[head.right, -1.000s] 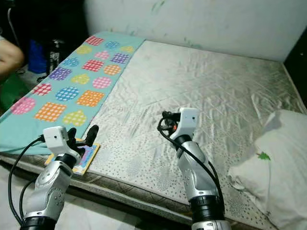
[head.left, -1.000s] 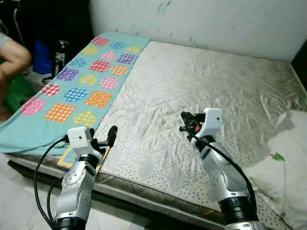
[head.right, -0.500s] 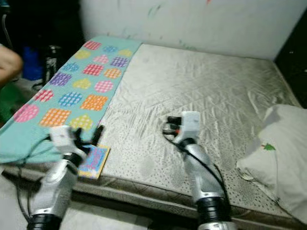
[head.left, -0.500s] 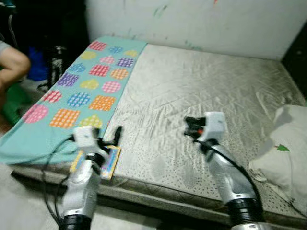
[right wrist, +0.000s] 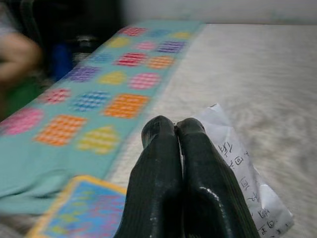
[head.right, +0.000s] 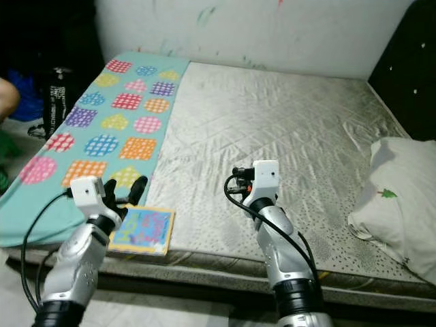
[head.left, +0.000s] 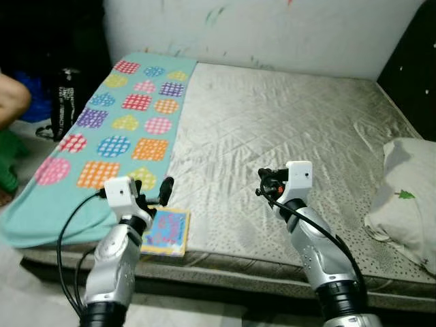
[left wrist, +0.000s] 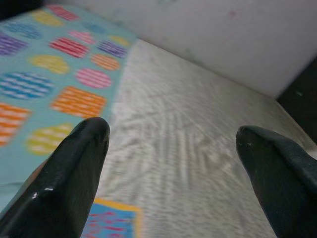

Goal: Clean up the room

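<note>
A colourful picture book (head.left: 165,231) lies flat at the front edge of the grey mattress (head.left: 272,116), beside the teal blanket (head.left: 116,129). My left gripper (head.left: 155,196) hovers just above and left of the book, open and holding nothing; the left wrist view shows its fingertips (left wrist: 81,148) far apart with the book's corner (left wrist: 111,223) below. My right gripper (head.left: 262,184) hangs over the middle of the mattress. Its fingers (right wrist: 171,163) are pressed together on a white paper slip (right wrist: 235,168) with handwriting that sticks out beside them.
A white pillow (head.left: 405,197) lies at the right end of the bed. A person's leg (head.left: 10,102) and a black bag (head.left: 66,102) are off the bed's left side. A pale wall runs behind and a black panel (head.left: 415,61) stands at the right.
The camera has shifted, so the bed sits differently in view and more of the book shows. Both arms have moved, left open and right shut.
</note>
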### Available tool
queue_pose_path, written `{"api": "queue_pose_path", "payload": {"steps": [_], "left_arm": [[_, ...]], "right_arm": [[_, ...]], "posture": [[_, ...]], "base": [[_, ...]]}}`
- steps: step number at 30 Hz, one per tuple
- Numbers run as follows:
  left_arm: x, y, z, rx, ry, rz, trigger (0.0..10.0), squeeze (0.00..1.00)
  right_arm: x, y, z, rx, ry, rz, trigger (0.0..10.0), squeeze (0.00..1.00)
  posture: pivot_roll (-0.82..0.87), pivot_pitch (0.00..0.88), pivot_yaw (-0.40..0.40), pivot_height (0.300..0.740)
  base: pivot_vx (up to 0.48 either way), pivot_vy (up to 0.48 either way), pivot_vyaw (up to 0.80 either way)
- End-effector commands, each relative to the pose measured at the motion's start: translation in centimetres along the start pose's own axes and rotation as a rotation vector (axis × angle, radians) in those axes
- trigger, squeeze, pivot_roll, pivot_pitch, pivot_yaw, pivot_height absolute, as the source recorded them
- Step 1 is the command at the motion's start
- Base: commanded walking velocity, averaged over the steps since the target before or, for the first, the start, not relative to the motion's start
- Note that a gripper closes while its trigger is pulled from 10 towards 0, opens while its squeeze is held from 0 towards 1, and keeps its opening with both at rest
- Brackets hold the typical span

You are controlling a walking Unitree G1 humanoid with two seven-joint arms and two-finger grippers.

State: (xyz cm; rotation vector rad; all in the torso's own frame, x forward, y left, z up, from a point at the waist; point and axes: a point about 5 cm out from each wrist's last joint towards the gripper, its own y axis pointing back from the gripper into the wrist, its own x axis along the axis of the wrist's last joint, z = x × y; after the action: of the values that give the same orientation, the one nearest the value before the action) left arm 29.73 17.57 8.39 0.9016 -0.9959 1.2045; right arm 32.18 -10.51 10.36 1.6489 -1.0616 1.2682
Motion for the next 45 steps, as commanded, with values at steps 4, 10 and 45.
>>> {"api": "queue_pose_path", "payload": {"steps": [4,10,45], "left_arm": [[-0.02,-0.01,0.74,-0.036,0.008,0.01,10.0,0.0],[0.04,-0.07,0.83,-0.04,0.011,0.015,10.0,0.0],[-0.32,-0.14,0.29,0.001,0.005,-0.017,10.0,0.0]], "right_arm": [[0.52,0.19,1.14,-0.029,0.021,0.015,10.0,0.0],[0.6,0.15,1.23,-0.031,0.019,0.018,10.0,0.0],[0.68,-0.03,1.96,-0.061,0.017,0.02,10.0,0.0]], "posture": [[0.04,0.041,-0.031,0.74],[0.04,0.047,-0.031,0.74],[0.04,0.057,-0.024,0.74]], "base": [[0.129,0.0,0.0],[0.293,0.0,0.0],[0.161,0.02,-0.07]]}}
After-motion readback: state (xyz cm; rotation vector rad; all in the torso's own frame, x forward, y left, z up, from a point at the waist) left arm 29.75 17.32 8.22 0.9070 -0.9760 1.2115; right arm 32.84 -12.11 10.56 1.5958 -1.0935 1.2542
